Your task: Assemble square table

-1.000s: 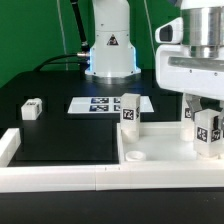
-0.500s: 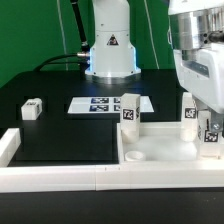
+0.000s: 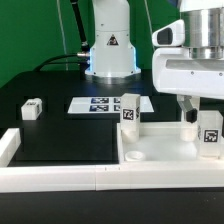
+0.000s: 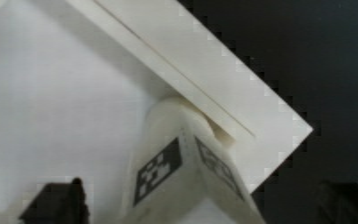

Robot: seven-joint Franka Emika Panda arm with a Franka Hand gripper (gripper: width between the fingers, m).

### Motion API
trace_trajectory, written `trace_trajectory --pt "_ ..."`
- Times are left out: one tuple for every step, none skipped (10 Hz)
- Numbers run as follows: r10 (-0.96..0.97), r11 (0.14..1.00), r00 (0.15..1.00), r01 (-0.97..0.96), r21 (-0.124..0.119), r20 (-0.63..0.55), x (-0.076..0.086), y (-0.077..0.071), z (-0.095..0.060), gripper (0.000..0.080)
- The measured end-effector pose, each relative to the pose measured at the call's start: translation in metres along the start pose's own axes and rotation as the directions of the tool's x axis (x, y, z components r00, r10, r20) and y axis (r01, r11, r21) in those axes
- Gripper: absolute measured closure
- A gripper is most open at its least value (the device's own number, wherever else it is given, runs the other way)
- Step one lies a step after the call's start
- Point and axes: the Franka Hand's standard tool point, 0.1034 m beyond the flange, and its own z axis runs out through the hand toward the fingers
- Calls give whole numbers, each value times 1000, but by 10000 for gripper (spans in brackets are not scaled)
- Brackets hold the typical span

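Observation:
The white square tabletop [image 3: 160, 147] lies at the exterior view's lower right, inside the white rails. One tagged leg [image 3: 130, 110] stands in its far left corner. Another tagged leg [image 3: 210, 133] stands in its right corner, under my gripper [image 3: 203, 108]. In the wrist view this leg [image 4: 185, 170] sits in the corner of the tabletop [image 4: 51, 90], between my dark fingertips [image 4: 59, 202], which stand wide apart and clear of it. The gripper [image 4: 211, 205] is open and holds nothing. A loose leg [image 3: 32, 108] lies on the black table at the left.
The marker board [image 3: 100, 103] lies flat in front of the robot base [image 3: 110, 45]. White border rails [image 3: 60, 178] run along the front and left edge. Black table surface [image 3: 70, 140] spreads between the rails and the tabletop.
The gripper hand has turned back and opened, staying over the right corner leg. The leg stays upright in its socket.

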Motion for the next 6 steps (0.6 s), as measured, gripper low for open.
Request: trace_trajectory --pt "-65 998 998 65 0 -1 1 0 0 151" --pt "-118 993 993 118 -1 -1 1 0 0 150" --pt "-348 937 937 348 -13 -11 2 1 1 150" --pt "-454 891 891 454 -19 -10 3 2 2 150" --pt "-402 916 916 402 -17 -11 3 2 2 150" --pt "-404 915 915 404 -17 -11 3 2 2 237"
